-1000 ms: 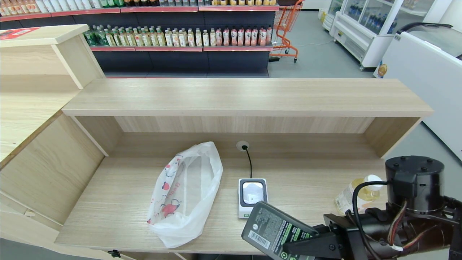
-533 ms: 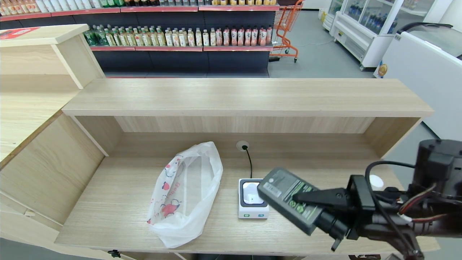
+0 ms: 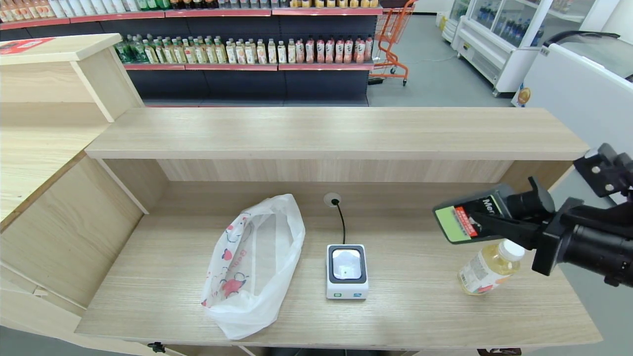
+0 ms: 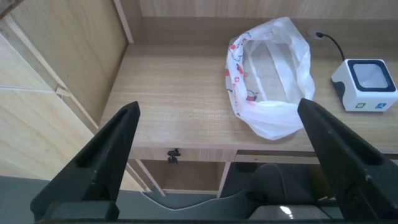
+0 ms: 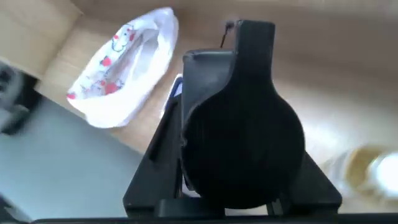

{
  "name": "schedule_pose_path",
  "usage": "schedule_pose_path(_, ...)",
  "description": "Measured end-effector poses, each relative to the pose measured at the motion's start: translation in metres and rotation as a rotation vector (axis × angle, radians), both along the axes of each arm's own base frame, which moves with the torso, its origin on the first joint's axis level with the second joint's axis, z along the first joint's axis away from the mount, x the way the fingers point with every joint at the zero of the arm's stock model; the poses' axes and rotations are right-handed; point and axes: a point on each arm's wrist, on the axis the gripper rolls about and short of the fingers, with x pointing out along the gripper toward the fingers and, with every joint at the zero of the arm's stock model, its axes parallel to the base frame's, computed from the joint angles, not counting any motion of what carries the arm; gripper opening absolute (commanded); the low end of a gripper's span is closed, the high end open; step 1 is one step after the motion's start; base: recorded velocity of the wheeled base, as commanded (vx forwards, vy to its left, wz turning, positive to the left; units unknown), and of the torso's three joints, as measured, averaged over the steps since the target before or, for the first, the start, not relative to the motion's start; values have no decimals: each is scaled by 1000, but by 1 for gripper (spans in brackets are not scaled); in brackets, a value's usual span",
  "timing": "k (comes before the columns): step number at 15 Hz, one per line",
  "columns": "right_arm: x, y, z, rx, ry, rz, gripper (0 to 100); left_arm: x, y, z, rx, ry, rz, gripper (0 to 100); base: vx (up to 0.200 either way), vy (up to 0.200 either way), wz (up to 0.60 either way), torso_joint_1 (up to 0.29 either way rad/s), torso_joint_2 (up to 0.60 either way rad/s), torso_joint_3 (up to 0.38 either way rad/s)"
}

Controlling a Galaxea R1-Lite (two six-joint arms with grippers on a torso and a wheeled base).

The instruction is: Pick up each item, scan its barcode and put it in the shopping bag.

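Note:
My right gripper (image 3: 487, 221) is shut on a dark grey container (image 3: 452, 223) with a green and red label, held in the air over the right part of the counter, above a yellow-liquid bottle (image 3: 489, 268) that stands there. In the right wrist view the dark container (image 5: 242, 130) blocks most of what is behind it. The white barcode scanner (image 3: 346, 271) sits mid-counter, well left of the held container. Left of it lies the white shopping bag (image 3: 254, 262), mouth open. My left gripper (image 4: 227, 162) hangs open in front of the counter's front edge, with the bag (image 4: 270, 81) and scanner (image 4: 365, 84) beyond it.
The wooden counter (image 3: 420, 306) has a raised shelf (image 3: 336, 133) behind and side walls at both ends. The scanner's black cable (image 3: 341, 222) runs to a hole at the back. Store shelves and freezers stand beyond.
My right arm carried the dark container up from the front edge, past the scanner, then right and higher over the yellow bottle, turning it so the green label end faces left.

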Motion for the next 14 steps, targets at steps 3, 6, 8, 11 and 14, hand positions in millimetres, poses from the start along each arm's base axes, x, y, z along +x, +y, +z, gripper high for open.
schedule_pose_path(3,11,-2,-25,247,393,-124,0,0,0,0,0,0,0,100,0,0,0,0,0,0)
schedule_pose_path(6,20,0,-44,249,509,-123,0,0,0,0,0,0,-1,100,0,0,0,0,0,0)
schedule_pose_path(8,24,8,-50,245,550,-98,0,0,0,0,0,0,0,100,0,0,0,0,0,0)
schedule_pose_path(11,28,16,-53,244,573,-71,0,0,0,0,0,0,-1,100,0,0,0,0,0,0)
schedule_pose_path(14,29,18,-53,258,592,-64,0,0,0,0,1,0,-1,100,0,0,0,0,0,0)
